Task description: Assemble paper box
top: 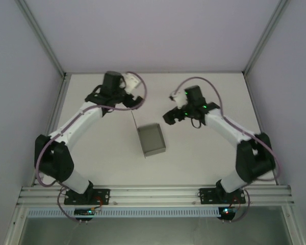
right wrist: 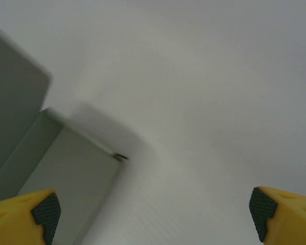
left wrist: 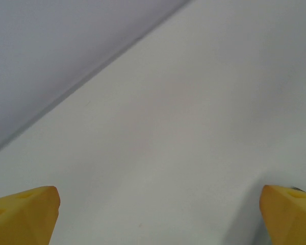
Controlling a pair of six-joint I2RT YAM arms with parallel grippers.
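A small shallow box of plain grey cardboard (top: 152, 141) sits folded and open-topped at the centre of the overhead frame, turned slightly askew. One long flap (top: 134, 121) stands up from its upper-left corner. The right wrist view has the box at lower left.

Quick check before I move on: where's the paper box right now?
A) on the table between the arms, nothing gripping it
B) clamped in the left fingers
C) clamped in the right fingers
A: the paper box sits on the table between the arms, while the left fingers and right fingers stand wide open, apart from it.
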